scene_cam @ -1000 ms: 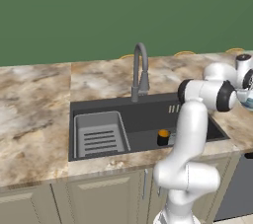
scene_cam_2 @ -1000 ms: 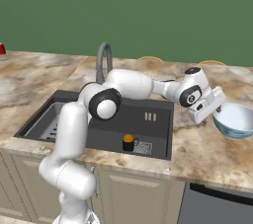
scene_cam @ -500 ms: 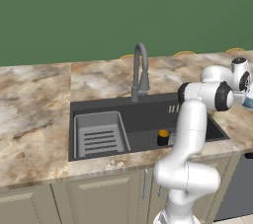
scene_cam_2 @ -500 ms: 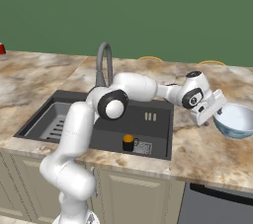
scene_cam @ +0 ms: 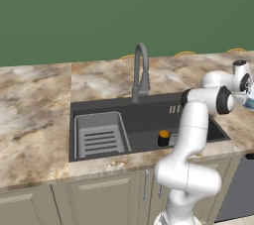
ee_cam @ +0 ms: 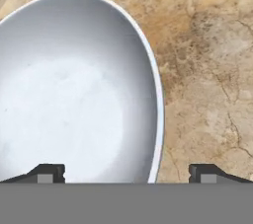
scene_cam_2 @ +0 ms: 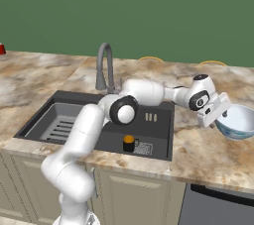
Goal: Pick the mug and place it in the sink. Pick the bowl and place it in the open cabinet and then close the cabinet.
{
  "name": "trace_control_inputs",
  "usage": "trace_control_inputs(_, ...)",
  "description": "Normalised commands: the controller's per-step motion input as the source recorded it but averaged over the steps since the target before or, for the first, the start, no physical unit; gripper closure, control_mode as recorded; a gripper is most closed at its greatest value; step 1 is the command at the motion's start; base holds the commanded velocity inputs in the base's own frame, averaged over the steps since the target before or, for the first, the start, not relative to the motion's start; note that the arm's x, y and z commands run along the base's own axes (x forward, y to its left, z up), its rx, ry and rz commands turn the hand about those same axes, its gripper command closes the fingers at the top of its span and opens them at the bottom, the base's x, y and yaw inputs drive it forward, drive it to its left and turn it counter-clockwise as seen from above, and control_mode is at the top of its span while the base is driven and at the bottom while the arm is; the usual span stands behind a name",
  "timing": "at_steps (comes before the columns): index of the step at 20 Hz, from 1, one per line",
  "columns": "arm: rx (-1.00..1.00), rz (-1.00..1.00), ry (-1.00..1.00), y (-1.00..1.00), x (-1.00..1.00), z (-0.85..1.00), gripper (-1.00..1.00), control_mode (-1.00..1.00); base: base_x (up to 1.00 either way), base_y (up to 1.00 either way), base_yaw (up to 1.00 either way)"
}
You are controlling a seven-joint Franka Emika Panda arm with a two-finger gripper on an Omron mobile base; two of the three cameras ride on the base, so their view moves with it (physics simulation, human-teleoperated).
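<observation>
Two dark fingertips [ee_cam: 49, 172] of my two-finger gripper [ee_cam: 126, 173] are standing wide apart in the hand view, straddling the near rim of the wide white ceramic bowl with blue markings [scene_cam_2: 240, 121], one tip over its pale inside and the other over the brown marbled stone counter [ee_cam: 207, 70]; nothing is being gripped. Compared with a second ago, I am seeing the hand sitting slightly closer to the bowl's rim, while the bowl itself is resting in the same place on the counter to the right of the dark grey rectangular sink [scene_cam: 144, 120]. Inside that basin, the small black mug with the orange top [scene_cam_2: 129, 143] is standing upright near the front wall, unmoved, beside the lighter grey slotted tray insert [scene_cam: 99, 135].
</observation>
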Motion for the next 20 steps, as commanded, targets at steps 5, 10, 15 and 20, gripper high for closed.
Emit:
trace_control_inputs(5,0.01,0.0,0.04,-0.15,0.24,-0.15,1.0,-1.0,0.0,0.0,0.0)
trace_control_inputs(10,0.02,0.0,0.05,-0.08,0.04,-0.19,1.0,-1.0,0.0,0.0,0.0)
trace_control_inputs(15,0.0,0.0,0.01,0.12,-0.64,-0.27,1.0,-1.0,0.0,0.0,0.0)
trace_control_inputs(20,0.07,0.0,0.02,0.5,-1.0,-0.06,1.0,-1.0,0.0,0.0,0.0)
